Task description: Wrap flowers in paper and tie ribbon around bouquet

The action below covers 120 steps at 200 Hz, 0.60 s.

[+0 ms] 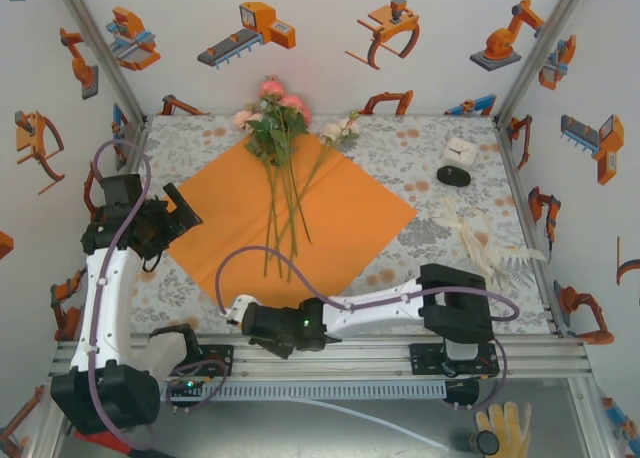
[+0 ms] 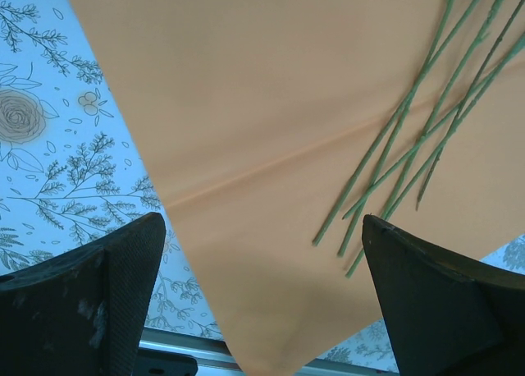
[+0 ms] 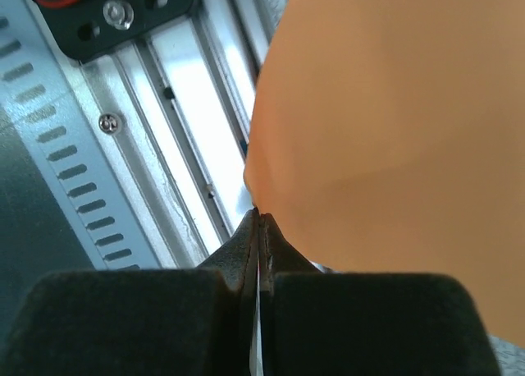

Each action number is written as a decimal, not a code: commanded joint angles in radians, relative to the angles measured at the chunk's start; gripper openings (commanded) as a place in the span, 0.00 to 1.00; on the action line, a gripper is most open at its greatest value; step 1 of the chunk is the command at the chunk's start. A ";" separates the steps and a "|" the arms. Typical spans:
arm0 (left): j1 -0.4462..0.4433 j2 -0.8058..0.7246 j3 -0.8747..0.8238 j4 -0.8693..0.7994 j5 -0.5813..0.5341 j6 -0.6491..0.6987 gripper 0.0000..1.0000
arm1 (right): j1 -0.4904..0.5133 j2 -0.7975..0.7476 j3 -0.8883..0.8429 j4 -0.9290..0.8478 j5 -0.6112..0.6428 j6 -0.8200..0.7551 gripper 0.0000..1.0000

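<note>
Right hand [image 3: 259, 222] low, pinching paper [image 3: 394, 130] edge; left hand [image 2: 262, 228] spread wide.

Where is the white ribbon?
In the top view, the ribbon lies loose on the flowery cloth, on the right side, right of the orange paper and apart from it.

The paper [image 1: 330, 218] is seen as a smooth, matt orange sheet marked by one faint crease, laid over a worktop [image 1: 440, 138] covered in flat printed cloth. Pale brushed metal is shown in the frame rail [image 3: 189, 138]. Matt black, finely grained pads [image 2: 123, 294] are carried by the left pincer [image 2: 262, 224]. The ribbon [image 1: 478, 233] appears sheer and soft.
</note>
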 commanded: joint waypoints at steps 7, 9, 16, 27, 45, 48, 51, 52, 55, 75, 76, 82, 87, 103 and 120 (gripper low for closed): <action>0.005 -0.034 -0.043 0.008 0.070 -0.020 0.97 | -0.078 -0.064 0.007 0.035 -0.025 -0.083 0.00; 0.005 -0.034 -0.047 0.011 0.078 -0.023 0.97 | -0.083 -0.064 0.012 0.033 -0.028 -0.089 0.00; 0.004 -0.038 -0.062 0.020 0.102 -0.040 0.97 | -0.107 -0.059 0.026 0.025 -0.047 -0.107 0.00; 0.002 -0.047 -0.086 0.024 0.127 -0.063 0.97 | -0.142 -0.048 0.048 0.012 -0.080 -0.133 0.00; -0.007 -0.081 -0.125 0.028 0.163 -0.083 0.97 | -0.195 -0.040 0.070 0.004 -0.122 -0.170 0.00; -0.009 -0.088 -0.131 0.030 0.167 -0.088 0.97 | -0.203 -0.039 0.071 0.005 -0.125 -0.176 0.00; -0.013 -0.098 -0.139 0.031 0.171 -0.093 0.97 | -0.211 -0.038 0.071 0.009 -0.129 -0.182 0.00; -0.015 -0.100 -0.141 0.033 0.173 -0.095 0.97 | -0.214 -0.036 0.072 0.010 -0.129 -0.184 0.00; -0.019 -0.110 -0.150 0.037 0.178 -0.099 0.97 | -0.221 -0.035 0.074 0.012 -0.133 -0.191 0.00; -0.068 -0.170 -0.195 0.047 0.173 -0.126 0.97 | -0.273 -0.018 0.102 0.014 -0.141 -0.230 0.00; -0.071 -0.173 -0.197 0.047 0.171 -0.127 0.97 | -0.275 -0.018 0.104 0.013 -0.142 -0.234 0.00; -0.084 -0.189 -0.205 0.042 0.163 -0.131 0.97 | -0.290 -0.012 0.115 0.013 -0.144 -0.247 0.00; -0.092 -0.201 -0.212 0.039 0.154 -0.137 0.97 | -0.302 -0.005 0.126 0.015 -0.144 -0.257 0.00; -0.111 -0.238 -0.238 0.035 0.137 -0.155 0.97 | -0.341 0.017 0.165 0.017 -0.157 -0.301 0.00; -0.126 -0.265 -0.264 0.037 0.136 -0.167 0.97 | -0.381 0.046 0.207 0.016 -0.161 -0.339 0.00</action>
